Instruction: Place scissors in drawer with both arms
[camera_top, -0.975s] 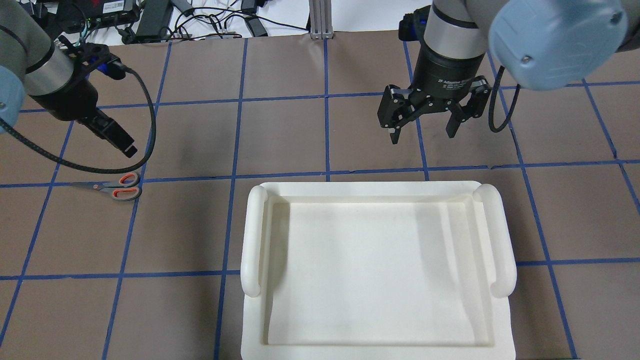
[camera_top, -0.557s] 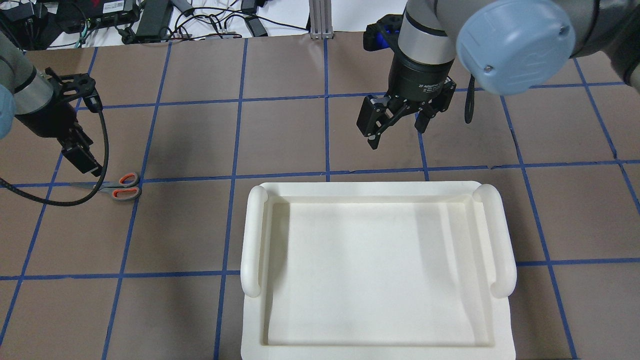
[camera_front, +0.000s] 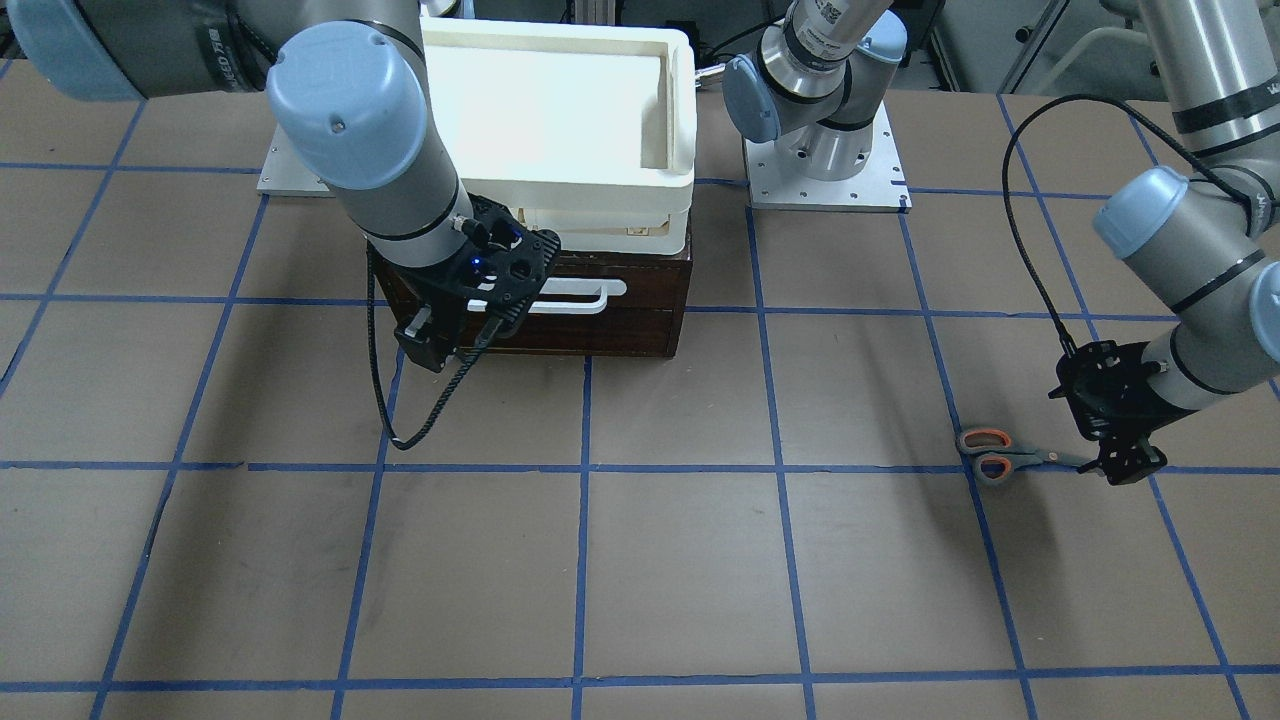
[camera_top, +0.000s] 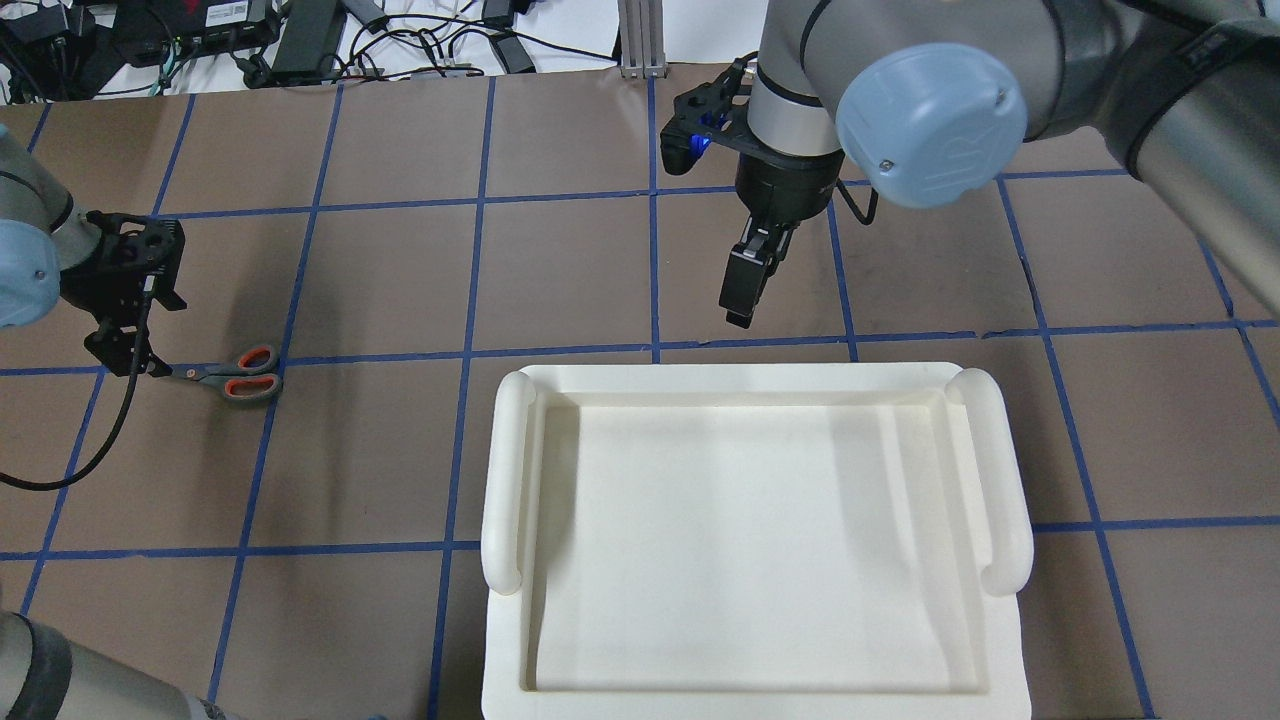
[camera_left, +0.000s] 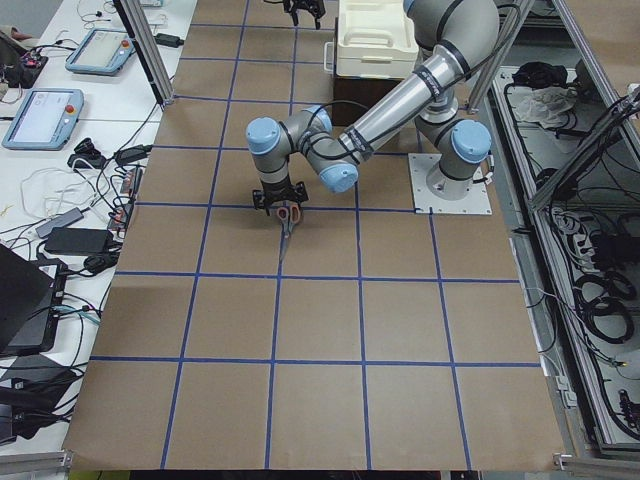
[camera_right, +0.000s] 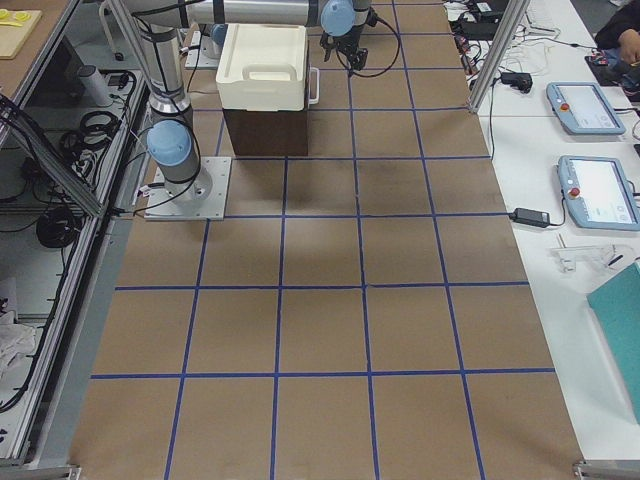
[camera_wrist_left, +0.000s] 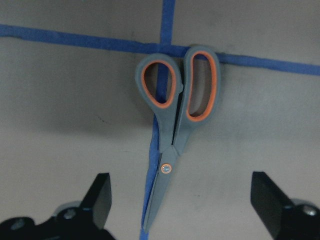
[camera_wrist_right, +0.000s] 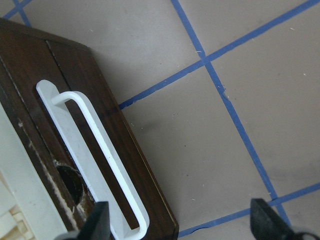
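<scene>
The scissors (camera_top: 228, 378) lie flat on the brown table at the left, blades towards my left gripper; they also show in the front view (camera_front: 1000, 455) and the left wrist view (camera_wrist_left: 172, 130). My left gripper (camera_top: 125, 355) is open and still some way above the blades (camera_wrist_left: 182, 205). The drawer (camera_front: 620, 325) is shut, with its white bar handle (camera_front: 575, 298) facing out, under the white tray (camera_top: 505, 470). My right gripper (camera_front: 430, 345) is open and empty, well above the drawer's handle.
The white tray (camera_front: 560, 100) sits on top of the dark wooden drawer box. The arms' base plate (camera_front: 825, 180) stands beside it. Cables and electronics (camera_top: 300, 40) lie past the table's far edge. The left arm's black cable (camera_top: 60, 470) hangs over the table.
My left gripper has moved left and down, to above the scissors' blades. My right gripper has moved left, turned, and come down a little, still well above the drawer's handle.
</scene>
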